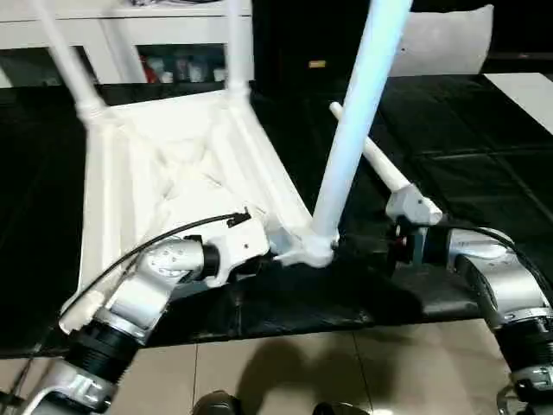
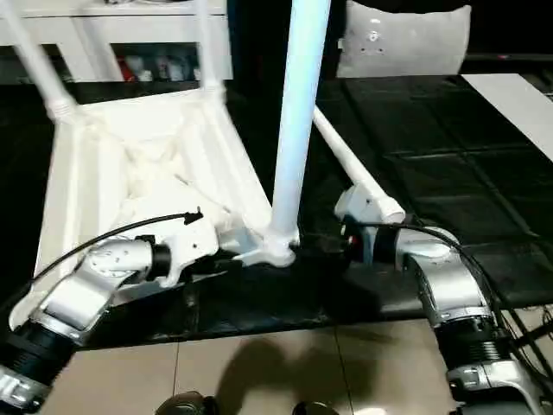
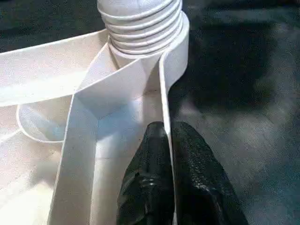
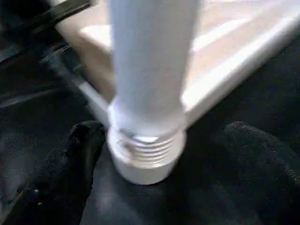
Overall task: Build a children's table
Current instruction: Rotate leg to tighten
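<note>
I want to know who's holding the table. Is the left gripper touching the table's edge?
Touching. In the left wrist view, the left gripper has its black fingers shut on the table's thin side wall.

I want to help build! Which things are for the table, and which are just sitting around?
For the table: the upside-down table top; the leg in the near corner; two legs at the far corners; one loose leg lying on the work table.
Just around: shelves; pillow.

A home-like room: white shelved cabinet (image 1: pixel 130 39), grey pillow (image 2: pixel 406 39), black-covered work table (image 1: pixel 467 147), beige tiles (image 1: pixel 285 372).
</note>
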Tool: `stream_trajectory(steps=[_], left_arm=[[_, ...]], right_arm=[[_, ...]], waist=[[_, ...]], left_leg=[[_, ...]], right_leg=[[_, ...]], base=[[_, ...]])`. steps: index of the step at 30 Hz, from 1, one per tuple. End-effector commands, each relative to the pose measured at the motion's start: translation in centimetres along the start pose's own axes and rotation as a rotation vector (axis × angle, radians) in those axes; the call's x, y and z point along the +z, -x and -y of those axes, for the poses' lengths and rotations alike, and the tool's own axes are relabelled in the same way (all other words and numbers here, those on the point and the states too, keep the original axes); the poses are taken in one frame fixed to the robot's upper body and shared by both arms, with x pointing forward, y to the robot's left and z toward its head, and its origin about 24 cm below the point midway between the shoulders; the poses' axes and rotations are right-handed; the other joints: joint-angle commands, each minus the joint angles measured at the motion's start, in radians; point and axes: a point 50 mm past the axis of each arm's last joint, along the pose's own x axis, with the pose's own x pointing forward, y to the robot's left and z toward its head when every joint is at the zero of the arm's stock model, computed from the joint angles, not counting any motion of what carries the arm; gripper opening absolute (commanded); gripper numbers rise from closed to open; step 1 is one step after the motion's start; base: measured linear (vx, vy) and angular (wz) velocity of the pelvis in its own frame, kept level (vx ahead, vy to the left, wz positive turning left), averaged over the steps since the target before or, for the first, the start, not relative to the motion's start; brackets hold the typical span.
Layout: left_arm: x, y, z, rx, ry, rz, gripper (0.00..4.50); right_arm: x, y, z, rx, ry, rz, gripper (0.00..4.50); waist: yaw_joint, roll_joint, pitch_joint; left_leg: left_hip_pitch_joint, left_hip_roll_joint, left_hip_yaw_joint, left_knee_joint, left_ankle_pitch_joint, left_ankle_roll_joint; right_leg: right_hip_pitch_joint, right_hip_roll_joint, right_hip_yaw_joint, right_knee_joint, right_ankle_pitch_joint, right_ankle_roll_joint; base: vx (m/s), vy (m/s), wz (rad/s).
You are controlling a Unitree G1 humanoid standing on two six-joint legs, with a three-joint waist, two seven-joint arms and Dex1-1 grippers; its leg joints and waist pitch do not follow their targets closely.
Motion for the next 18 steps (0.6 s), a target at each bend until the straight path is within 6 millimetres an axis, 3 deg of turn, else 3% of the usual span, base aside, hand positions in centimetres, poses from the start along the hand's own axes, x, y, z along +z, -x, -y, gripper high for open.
stream_trajectory(steps=[1, 4, 8, 10, 18], left_arm=[[0.1, -0.7, 0.9, -0.123, -0.060, -0.019, 0.00], [0.1, -0.7, 1.0, -0.154, -0.083, -0.023, 0.00], [0.4, -0.8, 1.4, -0.201, -0.103, -0.012, 0.00], [0.4, -0.8, 1.5, -0.209, -0.106, -0.009, 0.00], [0.2, -0.8, 1.3, -0.216, -0.115, -0.023, 0.00]], right_arm=[[0.2, -0.2, -0.5, 0.072, 0.038, -0.021, 4.44], [0.1, -0.6, -0.6, 0.103, 0.039, -0.026, 4.44], [0.4, -1.3, -0.6, 0.121, 0.026, 0.000, 4.08], [0.3, -1.4, -0.6, 0.130, 0.025, -0.001, 3.74], [0.1, -1.7, -0.7, 0.153, 0.018, -0.011, 3.09]], waist=[[0.001, -0.001, -0.079], [0.006, 0.000, -0.079], [0.010, -0.001, -0.082], [0.012, -0.003, -0.083], [0.022, -0.003, -0.082]], left_leg=[[0.014, 0.078, -0.032, -0.068, -0.185, 0.077], [0.015, 0.079, -0.033, -0.068, -0.188, 0.069], [0.015, 0.081, -0.033, -0.068, -0.187, 0.058], [0.015, 0.081, -0.032, -0.067, -0.176, 0.059], [0.014, 0.081, -0.032, -0.067, -0.165, 0.065]], right_leg=[[0.051, -0.097, 0.074, -0.078, -0.291, -0.175], [0.052, -0.098, 0.075, -0.078, -0.295, -0.177], [0.053, -0.100, 0.075, -0.074, -0.285, -0.184], [0.053, -0.099, 0.076, -0.073, -0.270, -0.187], [0.053, -0.099, 0.076, -0.071, -0.270, -0.180]], base=[[0.000, 0.000, 0.00], [0.000, 0.000, 0.00], [0.000, 0.000, 0.00], [0.000, 0.000, 0.00], [0.000, 0.000, 0.00]])
